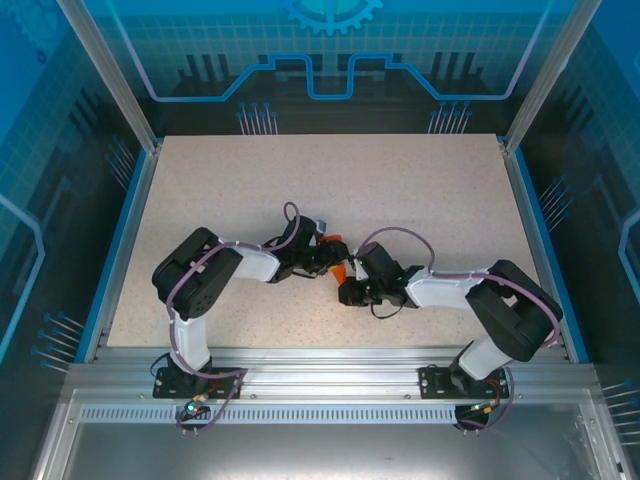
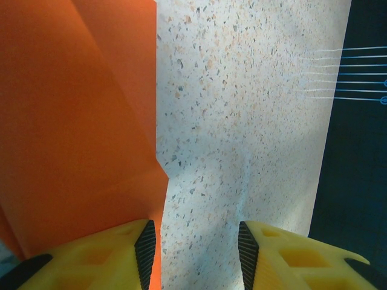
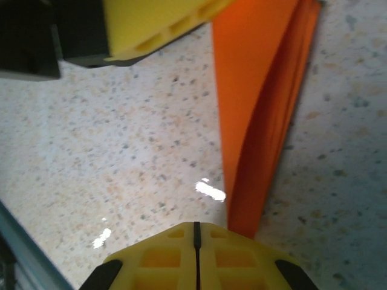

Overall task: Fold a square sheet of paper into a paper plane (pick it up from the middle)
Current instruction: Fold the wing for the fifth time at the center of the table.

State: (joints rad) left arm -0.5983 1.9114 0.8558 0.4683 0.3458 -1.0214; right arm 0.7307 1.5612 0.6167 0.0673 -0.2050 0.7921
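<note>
As the two arms meet over the middle of the table, the top view places the square sheet of paper as a small orange patch between the left gripper and the right gripper. Its creases cannot be read from there.

Left wrist view: the left gripper stands spread, with bare table between the pads. The sheet, creased into diagonal panels, lies along the outer side of one finger, its edge just reaching that pad. Nothing is pinched.

Right wrist view: the right gripper is pressed together, seam closed. The sheet rises edge-on from just beside the tip, showing stacked layers that the other views hide. Whether a layer is caught at the tip is not clear. A yellow finger of the other arm sits near the top of the fold.

Judgement: a mid-sequence fold is in hand, with a narrow dart shape already formed. The next move calls for the left jaws to shift onto the sheet and close, so a crease can be pressed without the layers slipping.
</note>
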